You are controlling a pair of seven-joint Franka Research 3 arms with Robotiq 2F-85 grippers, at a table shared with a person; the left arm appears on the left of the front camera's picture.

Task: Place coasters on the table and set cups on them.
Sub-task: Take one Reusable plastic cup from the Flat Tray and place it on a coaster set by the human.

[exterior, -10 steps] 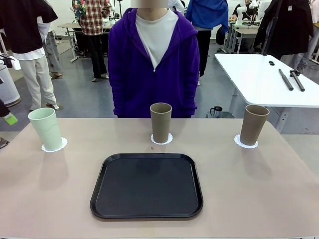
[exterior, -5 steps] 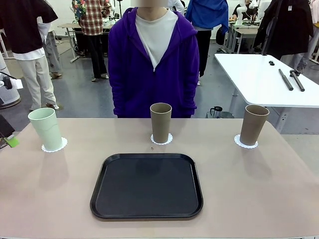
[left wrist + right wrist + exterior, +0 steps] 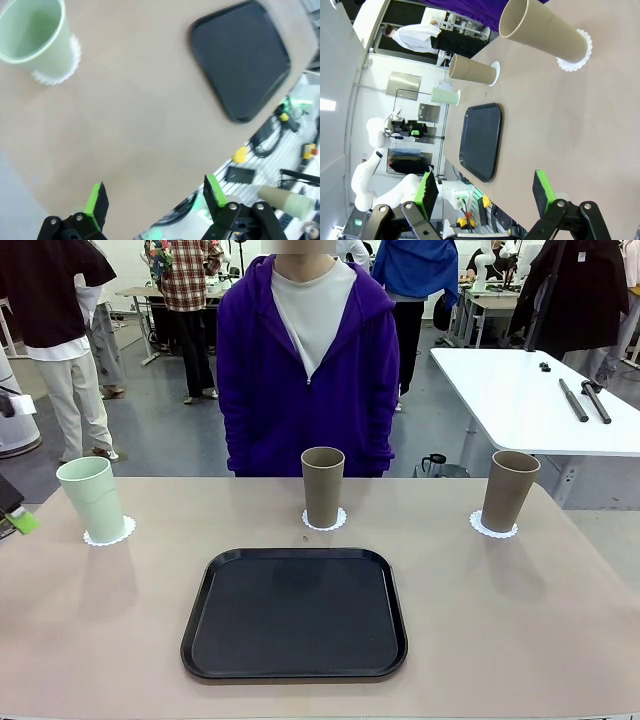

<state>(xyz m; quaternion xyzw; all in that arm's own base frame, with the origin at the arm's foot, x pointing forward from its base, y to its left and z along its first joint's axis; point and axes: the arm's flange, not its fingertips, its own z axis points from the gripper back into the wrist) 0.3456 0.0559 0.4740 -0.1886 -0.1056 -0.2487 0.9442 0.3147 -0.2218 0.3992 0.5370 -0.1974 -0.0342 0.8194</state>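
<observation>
1. Beige and broad, the table (image 3: 560, 640) stretches toward a person in a purple hoodie (image 3: 308, 370) standing at its far edge.
2. Next in size, a black tray (image 3: 295, 612) lies bare at the middle.
3. Three cups stand upright, each on its own coaster: the mint cup (image 3: 91, 498) at left on a doily (image 3: 109, 533), one tan cup (image 3: 323, 486) at centre, another tan cup (image 3: 510, 489) at right.
4. Both grippers, left (image 3: 155, 200) and right (image 3: 485, 187), hang with jaws apart and nothing between them, well clear of the cups.
5. Judging by this, the job looks finished; a careless sweep past a tall tumbler could tip it off its paper.
</observation>
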